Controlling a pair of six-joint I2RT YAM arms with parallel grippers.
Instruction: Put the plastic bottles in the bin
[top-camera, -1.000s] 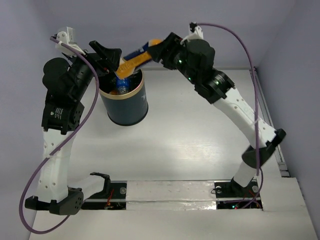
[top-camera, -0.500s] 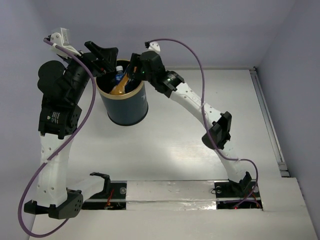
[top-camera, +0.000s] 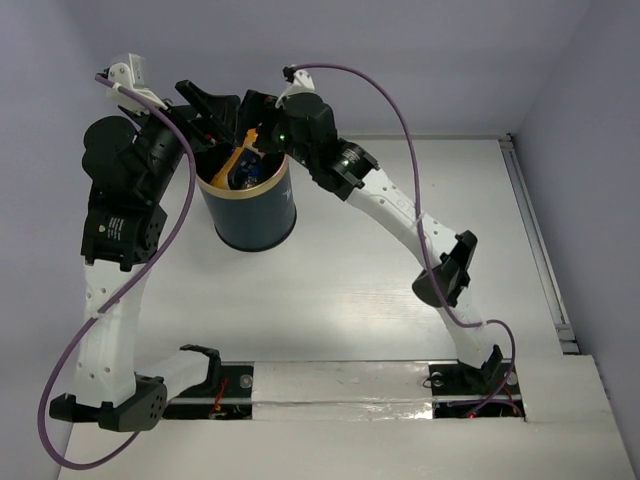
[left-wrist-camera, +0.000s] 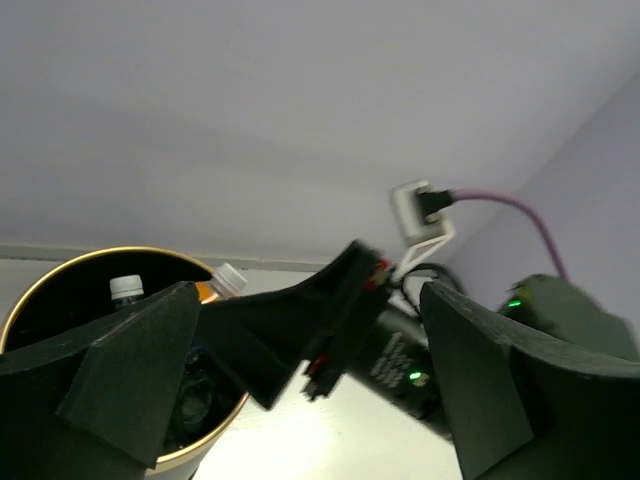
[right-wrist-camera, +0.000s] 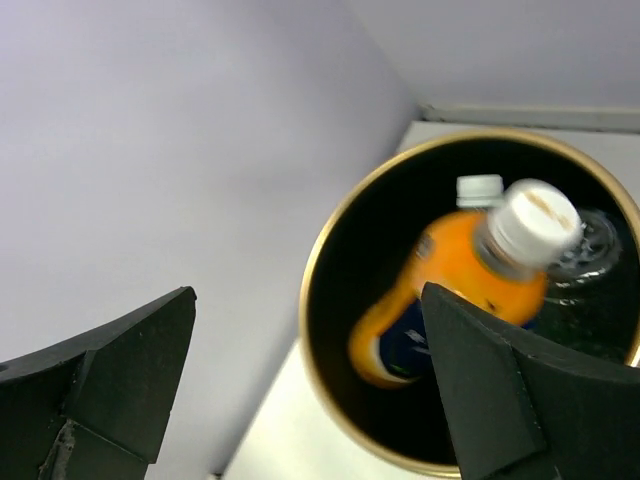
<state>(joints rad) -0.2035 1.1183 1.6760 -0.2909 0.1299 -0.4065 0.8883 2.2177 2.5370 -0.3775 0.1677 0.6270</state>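
Step in hand: the drop of the orange bottle (right-wrist-camera: 440, 285) looks finished, going by how it lies loose inside the bin (top-camera: 262, 222) with nothing touching it.
Bin: it stands on the counter (top-camera: 350, 300) toward 10 o'clock in the overhead view.
Orange bottle: it leans inside the bin with its white cap toward 2 o'clock and its base toward 7 o'clock in the right wrist view.
Clear bottle (right-wrist-camera: 592, 242): it lies in the bin beside the orange one, and another white cap shows just behind.
Right fingers (right-wrist-camera: 110, 380): spread wide and holding nothing, they hang over the bin mouth at about its 1 o'clock rim.
Left fingers (left-wrist-camera: 120, 370): also spread and bare, they sit at about the bin's 11 o'clock rim, close to the right arm's wrist.
Progress: no bottle shows outside the bin from overhead, so the task seems at or near its end.
Next move: the right arm should probably lift straight up and back off toward 5 o'clock. It needs care to miss the rim and the left fingers nearby.
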